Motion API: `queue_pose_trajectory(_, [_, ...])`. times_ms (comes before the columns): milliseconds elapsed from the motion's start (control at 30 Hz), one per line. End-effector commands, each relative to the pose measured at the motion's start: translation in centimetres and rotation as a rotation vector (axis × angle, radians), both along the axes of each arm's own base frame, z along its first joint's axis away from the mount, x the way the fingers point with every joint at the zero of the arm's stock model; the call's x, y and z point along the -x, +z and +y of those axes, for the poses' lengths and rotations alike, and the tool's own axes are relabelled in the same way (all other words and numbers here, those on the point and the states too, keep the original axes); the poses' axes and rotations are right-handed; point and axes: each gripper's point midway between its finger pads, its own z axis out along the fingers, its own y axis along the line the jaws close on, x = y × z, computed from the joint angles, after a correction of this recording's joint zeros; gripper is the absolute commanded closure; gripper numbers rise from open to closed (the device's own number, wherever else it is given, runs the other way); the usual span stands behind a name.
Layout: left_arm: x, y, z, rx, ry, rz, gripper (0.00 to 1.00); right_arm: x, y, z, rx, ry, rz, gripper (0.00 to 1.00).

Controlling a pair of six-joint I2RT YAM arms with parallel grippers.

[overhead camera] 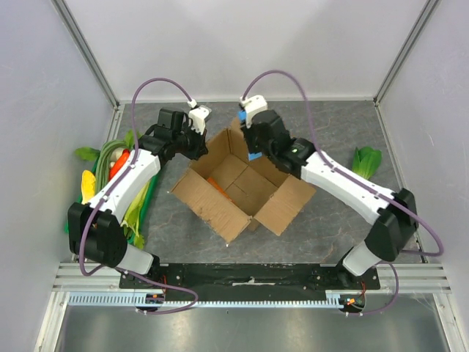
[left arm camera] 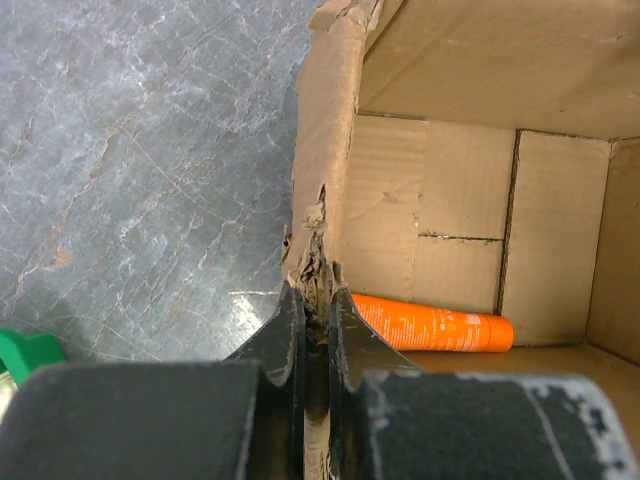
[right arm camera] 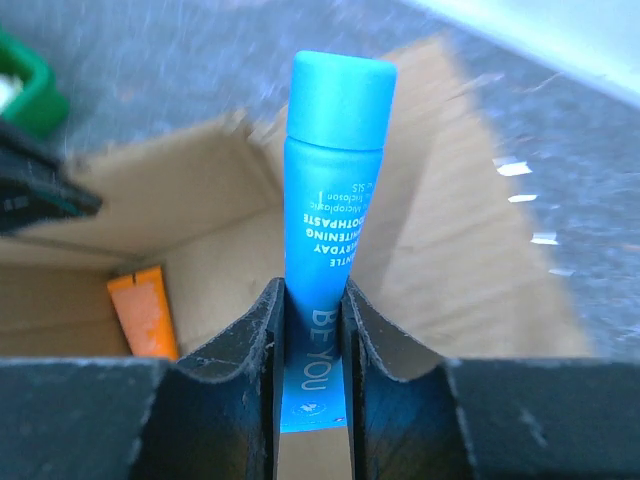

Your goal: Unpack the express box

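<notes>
The express box (overhead camera: 245, 187) is a brown cardboard carton, open, in the middle of the table. My left gripper (left arm camera: 317, 300) is shut on the torn top edge of its left wall (left arm camera: 322, 190); it also shows in the top view (overhead camera: 196, 139). An orange tube (left arm camera: 432, 324) lies on the box floor, also seen in the top view (overhead camera: 218, 185) and the right wrist view (right arm camera: 145, 312). My right gripper (right arm camera: 312, 300) is shut on a blue toothpaste tube (right arm camera: 328, 210) and holds it above the box's far side (overhead camera: 254, 144).
A green tray (overhead camera: 143, 202) with vegetables, corn (overhead camera: 88, 183) and a carrot (overhead camera: 119, 164), stands at the left beside my left arm. A loose green leafy vegetable (overhead camera: 366, 160) lies at the right. The box's flaps (overhead camera: 284, 207) spread out toward the front.
</notes>
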Motion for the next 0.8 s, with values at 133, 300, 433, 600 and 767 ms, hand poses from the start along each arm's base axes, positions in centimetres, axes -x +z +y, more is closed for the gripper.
queue_pose_trajectory(133, [-1.5,3.1,-0.7,0.056,0.034,-0.049,0.98,-2.3,12.1,-9.5,-0.188,-0.337,-0.228,0.68])
queue_pose_trajectory(300, [-1.8,3.4,-0.8,0.055,0.033,-0.043,0.98,-3.2,5.8,-16.4,-0.028,-0.55,-0.127,0.66])
queue_pose_trajectory(433, [-2.1,3.3,0.2,0.011,0.074,-0.039,0.98,-2.8,-0.5,-19.4,0.036,-0.631,0.004,0.66])
queue_pose_trajectory(600, [-2.1,2.5,1.1,-0.019,0.106,-0.001,0.98,-1.1,-8.7,-22.8,0.037,-0.762,0.192,0.66])
queue_pose_trajectory(767, [-2.1,2.4,1.3,-0.02,0.112,0.007,0.98,1.3,-13.8,-24.1,0.054,-0.818,0.313,0.66])
